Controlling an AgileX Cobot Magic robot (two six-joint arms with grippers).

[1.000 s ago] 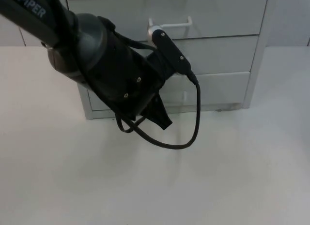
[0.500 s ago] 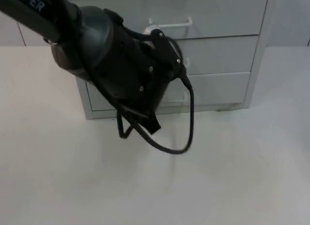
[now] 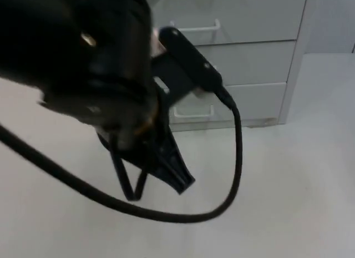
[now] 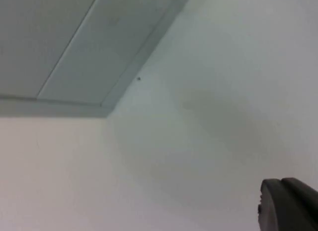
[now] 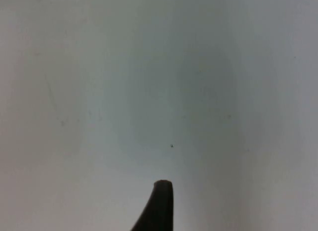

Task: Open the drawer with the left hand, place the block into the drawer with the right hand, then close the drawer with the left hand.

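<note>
The drawer cabinet [image 3: 244, 58] stands at the far side of the table [image 3: 277, 202], against the wall, and all its drawers look closed; the block I cannot find anywhere from where I stand. The left gripper [image 3: 177, 177] hangs over the table just in front of the cabinet, low and near its bottom drawer [image 3: 249, 102], and its claw is clenched, though the arm's body covers most of it. The right gripper [image 5: 161, 206] waits over bare table, and its state I cannot tell. I think the drawers are light sheet fronts, stiff and rather smooth, so the flat face gives no hold; the proper place to take is the thin white handle [image 3: 195, 28] on the upper drawer, or the small handle [image 3: 194, 111] on the bottom one. Such a bar is narrow and probably slippery, so the fingers should close around it from the middle, not the end. In front of the cabinet the table offers room for pulling a drawer out, but the left arm itself stands close to the front, so it has little space to turn.
</note>
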